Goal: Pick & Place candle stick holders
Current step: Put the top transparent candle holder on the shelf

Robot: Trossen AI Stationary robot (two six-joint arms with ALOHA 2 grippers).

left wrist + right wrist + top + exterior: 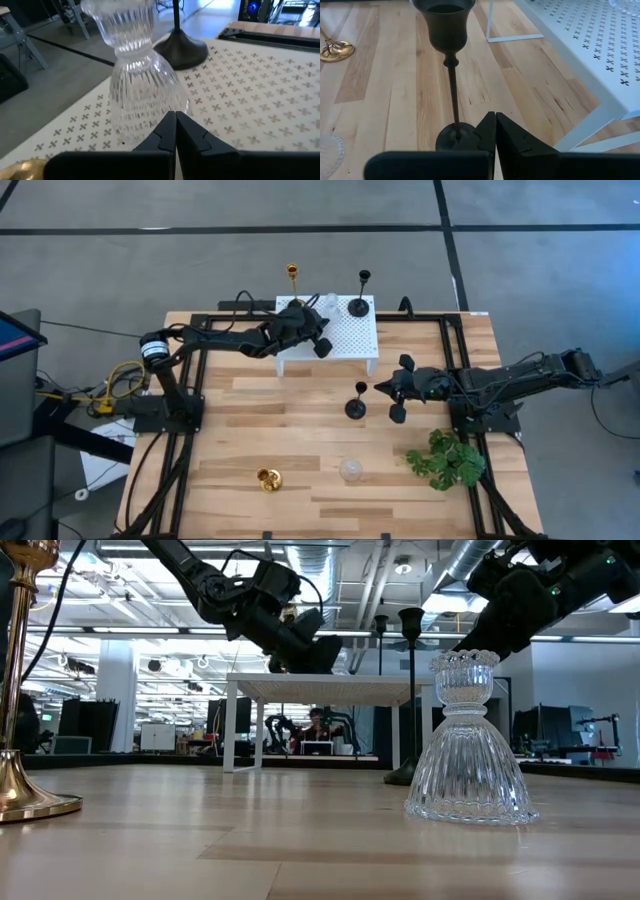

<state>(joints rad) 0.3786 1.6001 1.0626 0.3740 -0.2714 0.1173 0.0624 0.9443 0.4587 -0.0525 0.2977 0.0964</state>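
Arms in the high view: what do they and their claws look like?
Both the left arm and the right arm are dark, jointed and slim, on black bases. The left arm has a silvery ring near its base, with yellow cables beside it. Each claw, left claw and right claw, has two black, tapered, angular fingers.

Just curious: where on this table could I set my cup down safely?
Bare wood lies between the squat gold holder and the white perforated platform. It is crowded near the tall black holder and green leafy plant.

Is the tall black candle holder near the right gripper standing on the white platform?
No, in the high view that black candle holder stands on the wooden table, clear of the white platform.
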